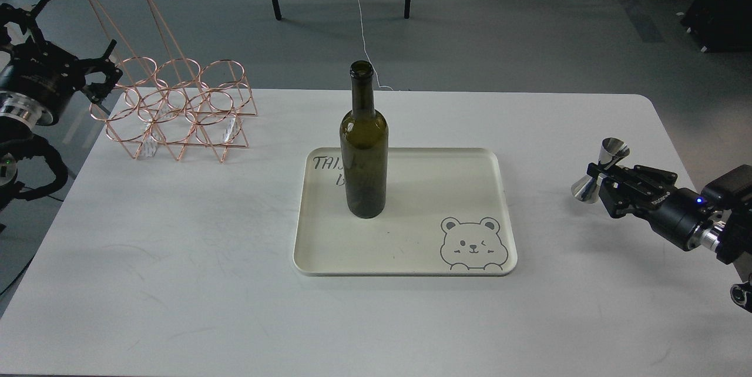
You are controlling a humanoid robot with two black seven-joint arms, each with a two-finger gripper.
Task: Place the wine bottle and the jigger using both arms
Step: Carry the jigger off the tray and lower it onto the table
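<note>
The wine bottle point(364, 148), tall, dark olive-green and unlabelled, stands upright on the left half of the cream tray point(470, 189). My right gripper point(599, 180) is shut on the waist of the shiny steel jigger point(600, 169) and holds it tilted in the air above the table, well to the right of the tray. My left gripper point(103, 80) is off the table's far left edge, beside the copper rack, with its claw fingers spread and nothing in it.
A copper wire bottle rack point(176, 110) with several rings and a tall handle stands at the table's back left. The tray has a bear drawing point(473, 245) at its front right corner. The white table point(176, 259) ends close behind my right arm.
</note>
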